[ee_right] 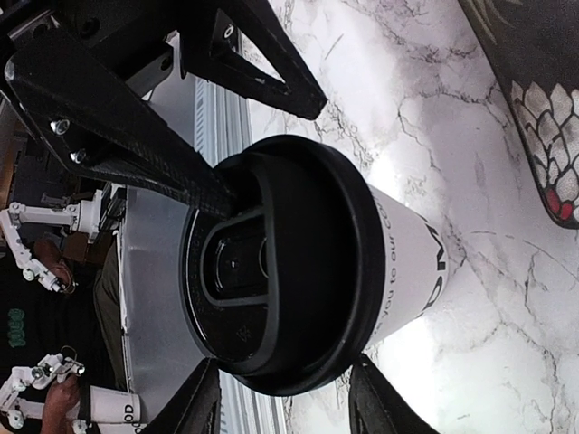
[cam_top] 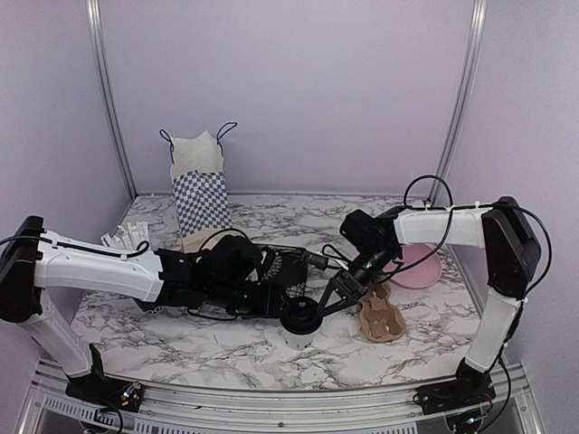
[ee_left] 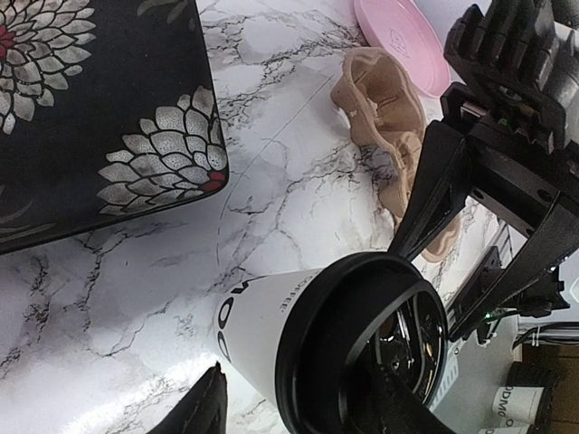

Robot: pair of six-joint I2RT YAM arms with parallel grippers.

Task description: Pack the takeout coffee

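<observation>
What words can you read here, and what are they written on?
"OFFEE": small print on the white coffee cup; the first letter is hidden.
"you to our": small print on the same cup, in the right wrist view; the rest is cut off.
"DM": big letters on that cup, partly hidden.
"ODMO": on spare cups in the background; blurry, so I'm unsure.

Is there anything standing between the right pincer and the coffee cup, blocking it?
Nothing visible does. The coffee cup sits at the fingertips of the right pincer; the left pincer flanks it from the other side.
</observation>
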